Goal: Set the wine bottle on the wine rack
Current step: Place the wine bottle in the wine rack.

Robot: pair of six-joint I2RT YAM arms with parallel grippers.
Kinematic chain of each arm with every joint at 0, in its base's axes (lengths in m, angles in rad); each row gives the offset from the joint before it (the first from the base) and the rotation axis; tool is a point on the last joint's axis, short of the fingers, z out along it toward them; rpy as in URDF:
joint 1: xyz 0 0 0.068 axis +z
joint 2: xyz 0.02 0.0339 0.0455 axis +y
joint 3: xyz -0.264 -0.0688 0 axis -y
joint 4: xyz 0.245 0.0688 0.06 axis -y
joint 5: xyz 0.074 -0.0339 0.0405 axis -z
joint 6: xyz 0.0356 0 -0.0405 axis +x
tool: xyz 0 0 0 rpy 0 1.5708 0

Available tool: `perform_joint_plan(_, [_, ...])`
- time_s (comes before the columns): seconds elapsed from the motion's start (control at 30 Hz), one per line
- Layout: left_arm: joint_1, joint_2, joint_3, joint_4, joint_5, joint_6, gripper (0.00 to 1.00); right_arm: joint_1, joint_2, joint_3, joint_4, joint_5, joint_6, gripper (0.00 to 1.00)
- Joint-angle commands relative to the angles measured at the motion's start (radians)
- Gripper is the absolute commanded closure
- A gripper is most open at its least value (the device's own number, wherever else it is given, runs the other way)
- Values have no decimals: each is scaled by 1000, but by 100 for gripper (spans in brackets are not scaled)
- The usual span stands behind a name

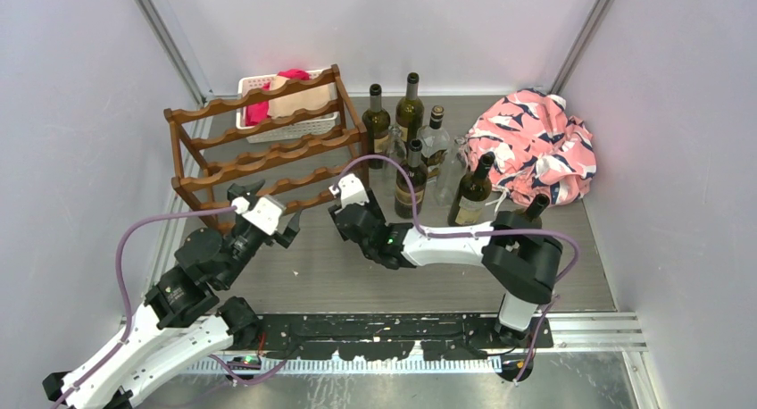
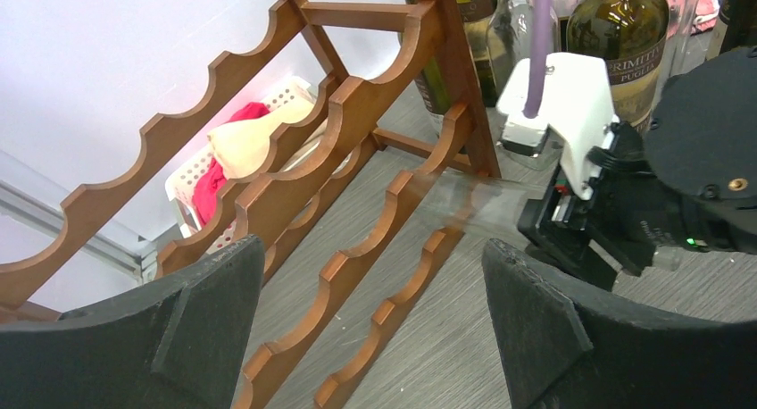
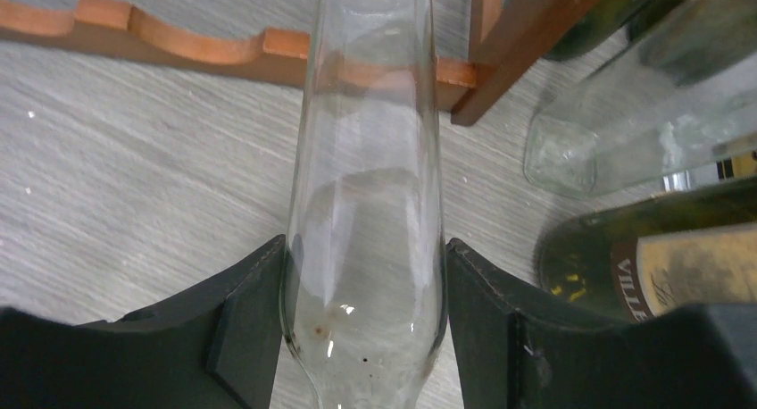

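Note:
A clear glass wine bottle (image 3: 370, 159) lies lengthwise between the pads of my right gripper (image 3: 364, 275), which is shut on its body, low over the table. In the left wrist view the bottle (image 2: 464, 195) shows as a faint blur reaching from that gripper toward the foot of the wine rack (image 2: 357, 114). The rack (image 1: 259, 150) is dark reddish-brown wood with scalloped rails and stands at the back left; its bottom rail (image 3: 178, 38) lies just ahead of the bottle. My right gripper (image 1: 350, 220) sits just right of the rack's front corner. My left gripper (image 1: 266, 211) hangs open at the rack's front, nothing between its fingers (image 2: 527, 329).
Several upright bottles (image 1: 411, 150), dark and clear, stand right of the rack; a dark labelled one (image 3: 643, 257) and a clear one (image 3: 625, 114) are close to my right gripper. A white slotted basket (image 1: 254, 80) with cloths sits behind the rack. A pink patterned cloth (image 1: 536, 146) lies at the back right.

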Motion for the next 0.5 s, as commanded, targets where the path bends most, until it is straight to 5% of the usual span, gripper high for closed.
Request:
perform_joint_plan(0.0, [9, -9, -3, 75, -6, 11, 10, -7, 34, 111, 169, 88, 12, 83])
perform_joint_plan(0.23, [10, -29, -12, 88, -16, 14, 10, -53, 127, 204, 156, 66, 12, 58])
perform_joint_plan(0.47, [12, -37, -15, 90, -18, 16, 10, -103, 211, 261, 152, 33, 7, 43])
